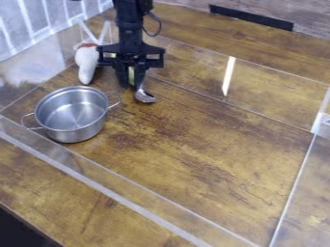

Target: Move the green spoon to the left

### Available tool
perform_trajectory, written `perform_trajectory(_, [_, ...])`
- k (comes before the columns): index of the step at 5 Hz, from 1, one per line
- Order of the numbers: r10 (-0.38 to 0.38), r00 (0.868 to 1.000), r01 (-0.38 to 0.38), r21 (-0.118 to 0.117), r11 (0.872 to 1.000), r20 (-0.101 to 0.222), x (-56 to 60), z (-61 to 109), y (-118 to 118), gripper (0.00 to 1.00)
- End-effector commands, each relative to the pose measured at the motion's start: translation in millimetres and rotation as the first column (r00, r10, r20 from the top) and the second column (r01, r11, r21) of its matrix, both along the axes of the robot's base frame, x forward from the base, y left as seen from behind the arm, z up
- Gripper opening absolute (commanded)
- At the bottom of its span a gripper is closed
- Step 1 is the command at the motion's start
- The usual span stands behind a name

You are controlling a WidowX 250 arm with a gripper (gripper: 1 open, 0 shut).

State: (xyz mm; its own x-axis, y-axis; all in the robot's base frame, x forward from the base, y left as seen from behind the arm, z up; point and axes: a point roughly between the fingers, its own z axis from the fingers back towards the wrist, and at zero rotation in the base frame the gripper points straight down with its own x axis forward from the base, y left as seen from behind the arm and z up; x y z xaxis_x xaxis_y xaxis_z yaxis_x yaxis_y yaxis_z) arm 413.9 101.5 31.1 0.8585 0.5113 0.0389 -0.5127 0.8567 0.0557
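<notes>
In the single camera view, a black robot arm is reaching straight down near the back left of a worn wooden counter (219, 145). Its pincer (130, 75) is hanging over the green spoon (142, 92), whose greyish bowl is lying on the wood just below; whether the narrow jaws are pinching the handle cannot be told. A whitish toy figure (85, 64) is standing just left of the pincer. A shiny steel pot (71, 112) is sitting nearer the camera, left of the spoon.
</notes>
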Motion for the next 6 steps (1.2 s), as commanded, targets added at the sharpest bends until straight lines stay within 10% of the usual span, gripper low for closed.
perform_trajectory(1, [0.049, 0.998, -0.049, -0.001, 0.999, -0.024, -11.4, 1.6, 7, 0.00])
perform_trajectory(6, [0.080, 0.996, -0.081, -0.041, 0.996, -0.025, -5.9, 33.4, -8, 0.00])
